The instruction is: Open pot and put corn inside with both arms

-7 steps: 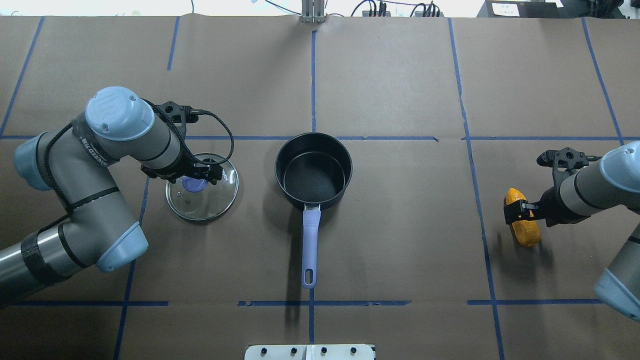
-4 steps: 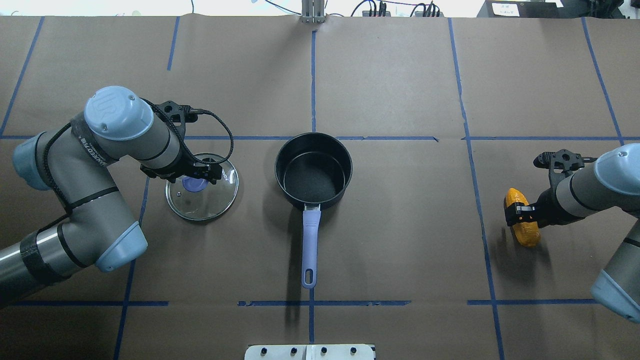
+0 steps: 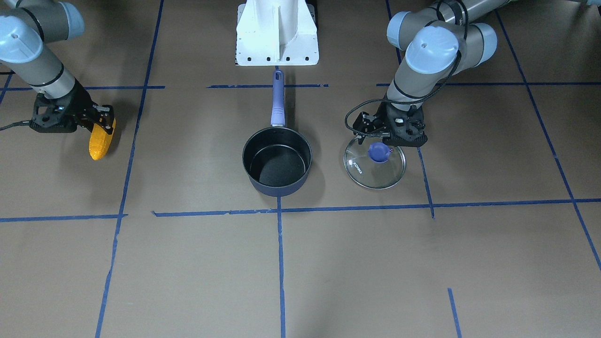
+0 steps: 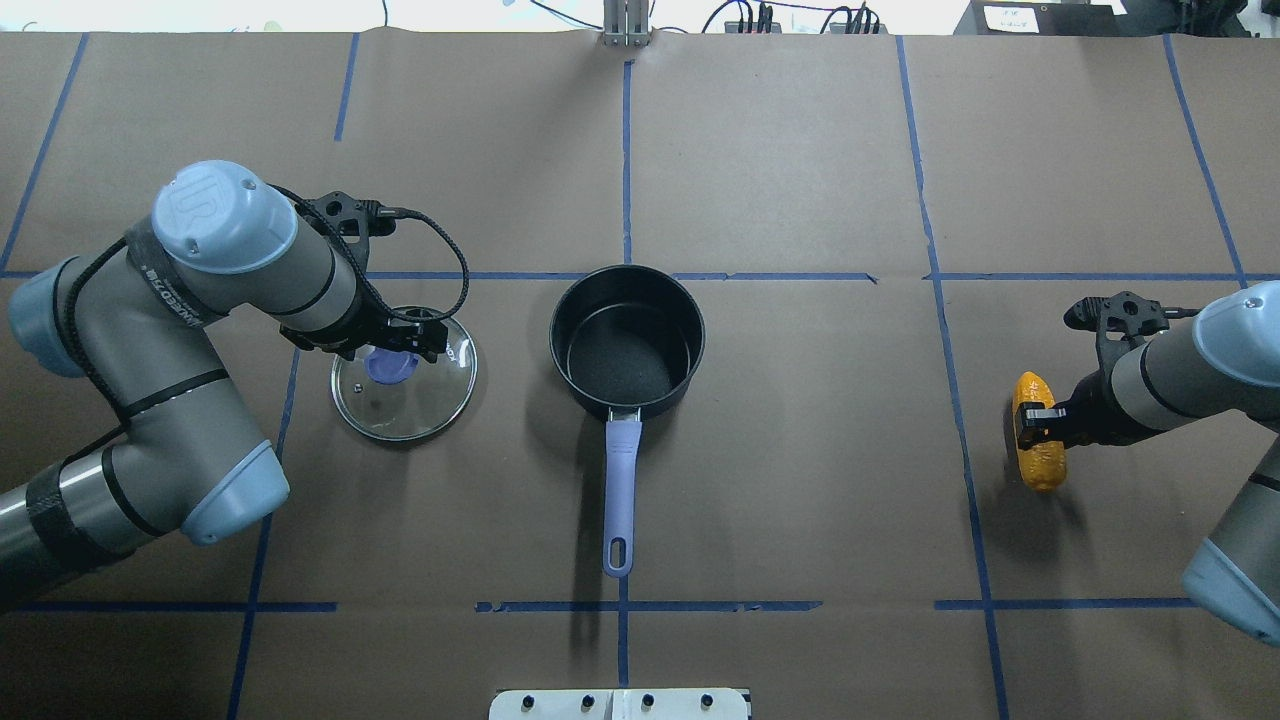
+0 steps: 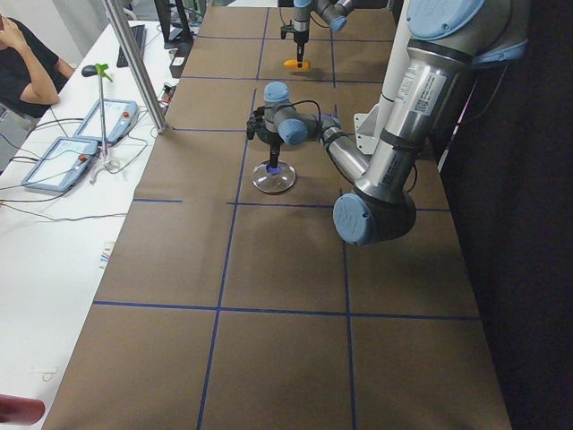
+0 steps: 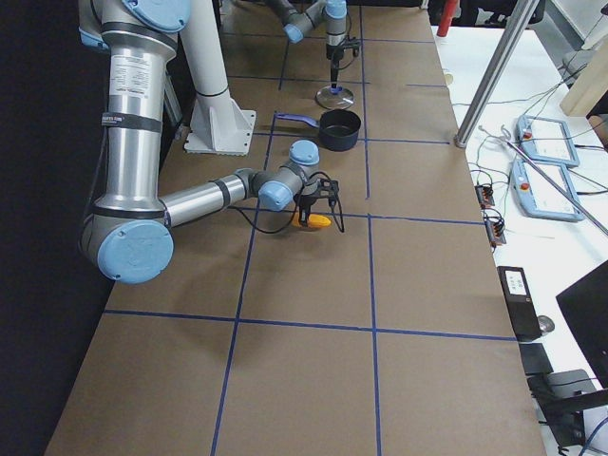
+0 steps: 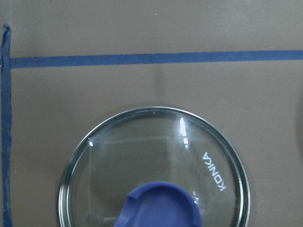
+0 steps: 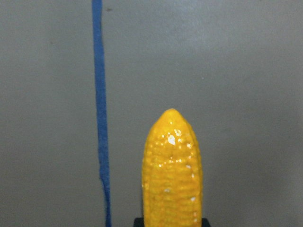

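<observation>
Glass lid (image 4: 400, 412), pot (image 4: 627, 355), corn (image 4: 1042, 463) — one each

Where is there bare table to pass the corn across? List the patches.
Bare paper lies between the corn and the pot, and beyond the pot toward the far edge. Crowded: the lid, close beside the pot, with the left gripper over it.

Brown table (image 4: 800, 450) with pot (image 4: 627, 365), lid (image 4: 405, 408)

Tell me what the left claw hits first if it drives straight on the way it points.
The left claw points down at the table, so it would first meet the purple knob of the glass lid, which lies flat beside the pot. How big the gap above the knob is, I cannot tell.
</observation>
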Action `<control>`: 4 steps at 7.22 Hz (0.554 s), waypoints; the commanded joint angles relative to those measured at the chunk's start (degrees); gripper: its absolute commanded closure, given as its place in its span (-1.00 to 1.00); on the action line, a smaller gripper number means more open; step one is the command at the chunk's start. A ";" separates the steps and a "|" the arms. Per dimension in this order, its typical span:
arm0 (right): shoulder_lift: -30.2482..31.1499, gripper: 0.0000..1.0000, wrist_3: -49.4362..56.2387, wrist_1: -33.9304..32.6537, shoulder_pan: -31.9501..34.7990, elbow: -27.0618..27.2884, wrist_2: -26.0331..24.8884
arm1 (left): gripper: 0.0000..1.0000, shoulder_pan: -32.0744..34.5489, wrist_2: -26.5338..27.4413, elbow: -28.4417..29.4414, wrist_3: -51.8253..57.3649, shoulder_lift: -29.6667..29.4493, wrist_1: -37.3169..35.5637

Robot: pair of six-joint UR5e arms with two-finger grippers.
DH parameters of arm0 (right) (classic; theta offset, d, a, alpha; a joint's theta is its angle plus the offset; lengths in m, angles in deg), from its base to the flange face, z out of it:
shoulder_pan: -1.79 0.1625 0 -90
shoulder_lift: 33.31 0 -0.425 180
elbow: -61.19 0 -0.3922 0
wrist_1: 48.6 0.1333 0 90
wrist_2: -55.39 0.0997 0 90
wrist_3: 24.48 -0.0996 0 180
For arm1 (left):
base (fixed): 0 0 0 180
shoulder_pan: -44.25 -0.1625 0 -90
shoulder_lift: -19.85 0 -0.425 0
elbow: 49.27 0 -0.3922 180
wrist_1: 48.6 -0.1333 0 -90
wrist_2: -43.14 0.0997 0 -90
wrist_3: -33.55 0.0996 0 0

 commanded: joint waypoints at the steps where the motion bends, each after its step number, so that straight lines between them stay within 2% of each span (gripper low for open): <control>1: -3.18 0.98 -0.01 -5.73 2.07 4.95 0.44 | -0.99 3.10 -1.67 -2.32 0.56 1.86 -0.22; 3: -14.84 0.97 -0.54 -13.82 2.07 4.71 0.09 | -1.00 9.07 -7.10 -2.33 0.83 3.18 -0.31; 4: -21.34 0.95 -0.54 -19.09 1.90 4.27 -0.17 | -1.00 9.88 -7.29 -2.33 0.83 4.76 -0.05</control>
